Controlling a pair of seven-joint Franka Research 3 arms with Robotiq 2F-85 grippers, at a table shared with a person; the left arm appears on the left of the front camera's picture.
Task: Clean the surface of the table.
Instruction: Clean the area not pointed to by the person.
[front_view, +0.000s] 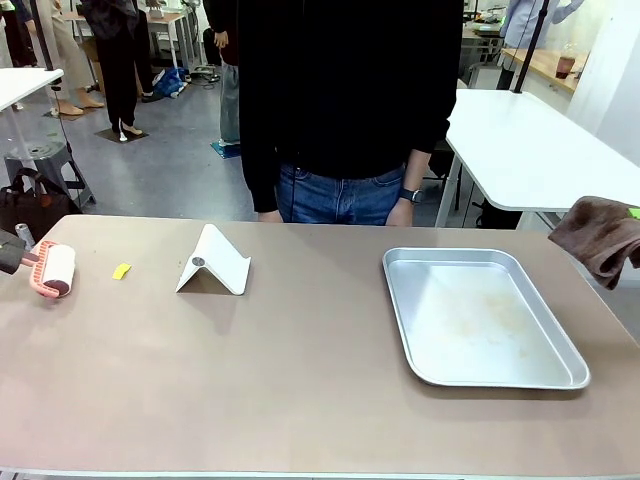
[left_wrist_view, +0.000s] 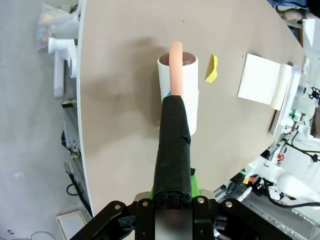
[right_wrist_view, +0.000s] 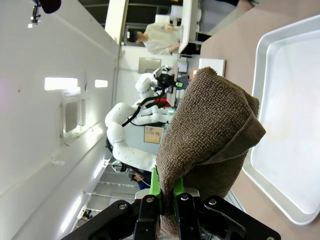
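Broadly, the table (front_view: 300, 400) spans the front view, carrying a tray (front_view: 402, 320) on its right half. Beyond its right edge the right end effector (right_wrist_view: 167, 197) pinches a brown cloth (front_view: 598, 240). A white stand (front_view: 213, 262) sits left of centre. At the left edge the left end effector (left_wrist_view: 172, 200) clamps the handle of a roller (front_view: 57, 270), drum axis far to near. A yellow scrap (front_view: 121, 271) lies just inboard of it, nearest the left arm.

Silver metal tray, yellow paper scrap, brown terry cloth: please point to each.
silver metal tray (front_view: 480, 315): front view, its bare floor.
yellow paper scrap (front_view: 121, 271): front view, its middle.
brown terry cloth (right_wrist_view: 210, 125): right wrist view, its folded face.
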